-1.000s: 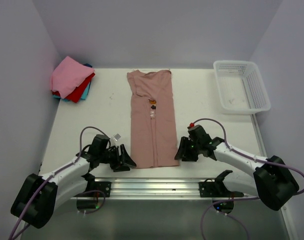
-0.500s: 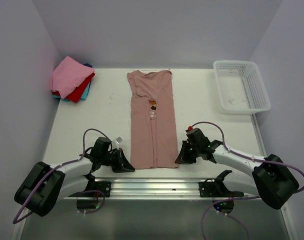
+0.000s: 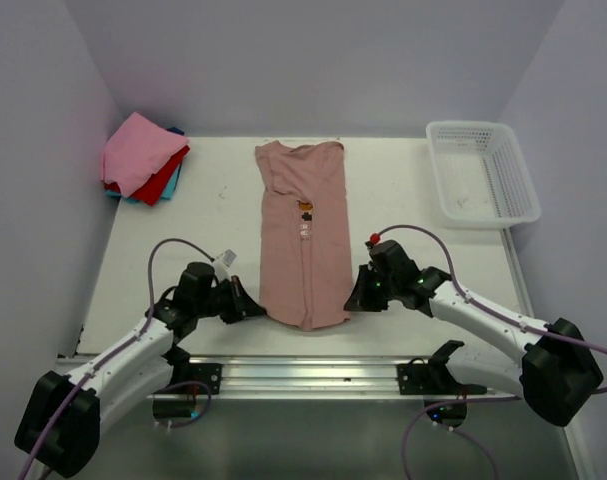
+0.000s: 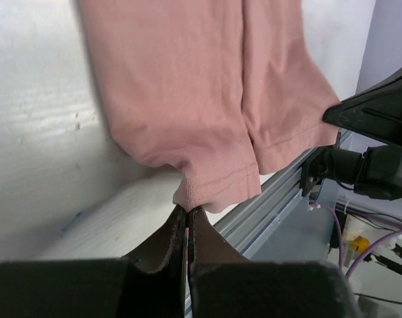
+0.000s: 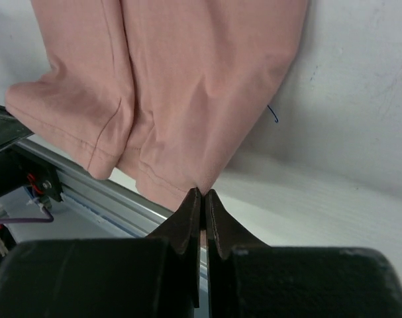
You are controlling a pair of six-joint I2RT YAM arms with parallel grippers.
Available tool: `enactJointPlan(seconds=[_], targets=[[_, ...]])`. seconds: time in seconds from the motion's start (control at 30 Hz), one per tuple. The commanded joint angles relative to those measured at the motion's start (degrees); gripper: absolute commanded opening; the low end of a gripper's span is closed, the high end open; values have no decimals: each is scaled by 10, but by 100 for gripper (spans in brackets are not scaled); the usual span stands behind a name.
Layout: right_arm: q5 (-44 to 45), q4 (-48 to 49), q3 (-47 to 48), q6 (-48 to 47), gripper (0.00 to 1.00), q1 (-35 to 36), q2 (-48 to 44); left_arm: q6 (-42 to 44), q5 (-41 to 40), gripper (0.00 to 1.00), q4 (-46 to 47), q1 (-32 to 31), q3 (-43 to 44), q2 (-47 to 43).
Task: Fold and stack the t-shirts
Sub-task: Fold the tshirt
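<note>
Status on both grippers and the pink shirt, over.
Left gripper shut on dusty-pink shirt, near hem corner. Right gripper shut on the other corner. Nothing in the way.

I work in a robotics lab test cell. My table (image 3: 403, 210) is a bare white bench boxed in by plain pale walls (image 3: 313, 60) on the left, far and right sides. My left arm (image 3: 133, 350) and right arm (image 3: 483, 315) are bolted to an aluminium rail (image 3: 313, 375) along the near edge, with purple cables (image 3: 423, 233) looping loose. The only props are a dusty-pink t-shirt (image 3: 303, 250) laid flat, a pile of folded shirts (image 3: 141, 158) far left and a white basket (image 3: 469, 127) far right.
</note>
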Motion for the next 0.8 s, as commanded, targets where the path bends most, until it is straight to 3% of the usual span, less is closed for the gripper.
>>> enactJointPlan(seconds=[0.0,0.37,0.6,0.77], targets=[[26,-14,50,-38,0,3,26,32,-33,0,39,-1,38,13],[159,-11,179,-119,0,-10,115,129,-128,0,145,1,162,189],[171,7,281,-170,0,-46,218,172,-145,0,165,16,263,293],[158,9,346,-187,0,-95,300,173,-114,0,173,66,314,360]])
